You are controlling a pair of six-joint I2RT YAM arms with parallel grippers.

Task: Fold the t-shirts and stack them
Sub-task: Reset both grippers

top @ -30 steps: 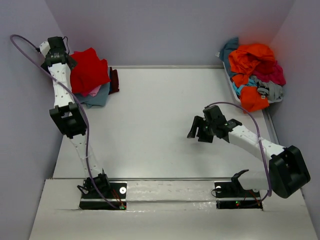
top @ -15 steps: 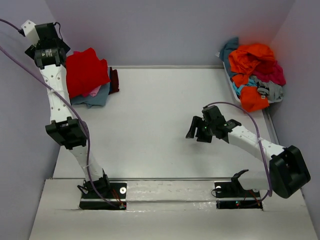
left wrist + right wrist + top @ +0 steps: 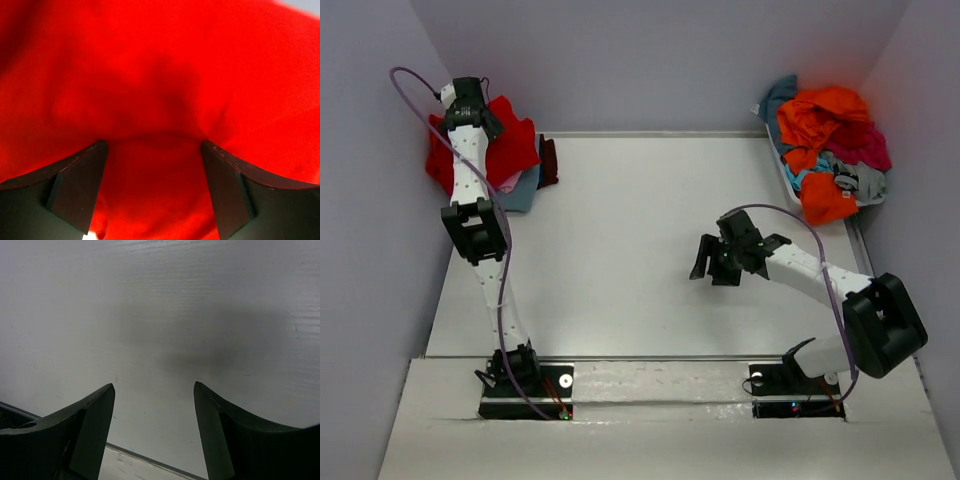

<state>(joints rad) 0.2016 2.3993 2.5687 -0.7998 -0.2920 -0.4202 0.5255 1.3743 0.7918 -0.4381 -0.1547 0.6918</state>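
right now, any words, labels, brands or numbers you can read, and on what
None can be read.
The bright red cloth t-shirt is plain.
The white table top bears no marks.
A dark patch on the crumpled grey t-shirt at far right may be a label: too small to read.

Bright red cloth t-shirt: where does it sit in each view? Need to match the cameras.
Top external: bright red cloth t-shirt in the far-left corner, on top of the stack of shirts.
Left wrist: fills nearly the whole frame, behind the open left gripper.
Right wrist: not in it; only the white table.
Shared landmark: the left gripper, over the shirt in top external, framing it in left wrist.
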